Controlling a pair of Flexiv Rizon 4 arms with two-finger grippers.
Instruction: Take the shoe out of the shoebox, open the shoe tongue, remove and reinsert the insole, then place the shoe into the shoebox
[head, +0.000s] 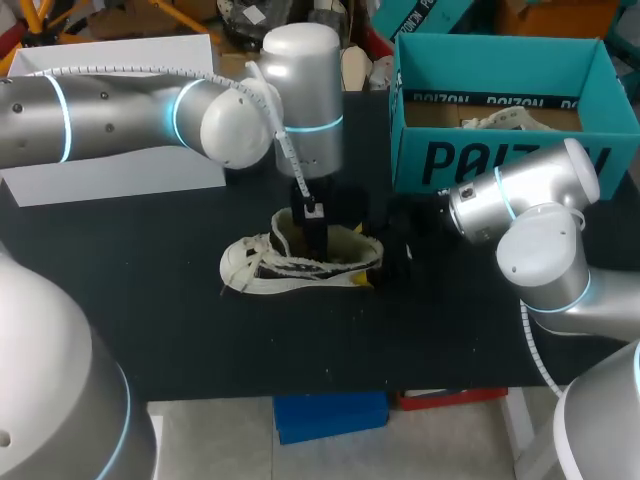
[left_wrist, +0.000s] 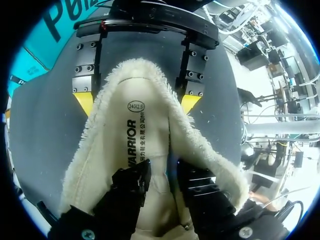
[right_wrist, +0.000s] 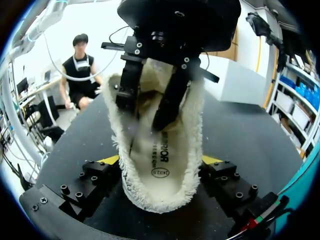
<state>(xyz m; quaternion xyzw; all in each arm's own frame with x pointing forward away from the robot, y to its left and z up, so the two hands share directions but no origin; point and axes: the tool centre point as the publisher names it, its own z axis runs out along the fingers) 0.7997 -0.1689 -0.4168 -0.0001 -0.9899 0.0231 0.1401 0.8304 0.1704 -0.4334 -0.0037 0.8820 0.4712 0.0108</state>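
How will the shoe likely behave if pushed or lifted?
The shoe probably flexes rather than stays rigid: its fleecy lining looks soft and its opening spreads wide. Lying low on a flat sole, it seems unlikely to tip. The right gripper clasping its heel should limit sliding.

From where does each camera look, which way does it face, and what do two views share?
Head view: above and behind, facing down on the table; left arm and right arm show.
Left wrist view: on the left arm, looking into the shoe; left gripper shows.
Right wrist view: on the right arm, facing the shoe's heel; right gripper shows.
Both wrist views share the shoe and both grippers.
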